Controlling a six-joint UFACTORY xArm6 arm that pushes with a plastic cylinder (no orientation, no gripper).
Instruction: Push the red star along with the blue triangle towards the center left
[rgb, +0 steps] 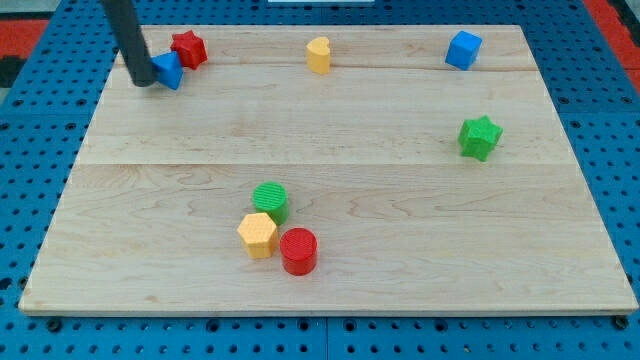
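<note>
The red star (188, 48) lies near the board's top left corner. The blue triangle (168, 70) sits just below and left of it, touching it or nearly so. My tip (143, 81) is at the blue triangle's left side, touching or almost touching it. The dark rod rises from there to the view's top edge.
A yellow block (318, 55) lies at the top middle and a blue cube (463, 49) at the top right. A green star (479, 137) lies at the right. A green cylinder (270, 201), a yellow hexagon (257, 234) and a red cylinder (298, 251) cluster at the lower middle.
</note>
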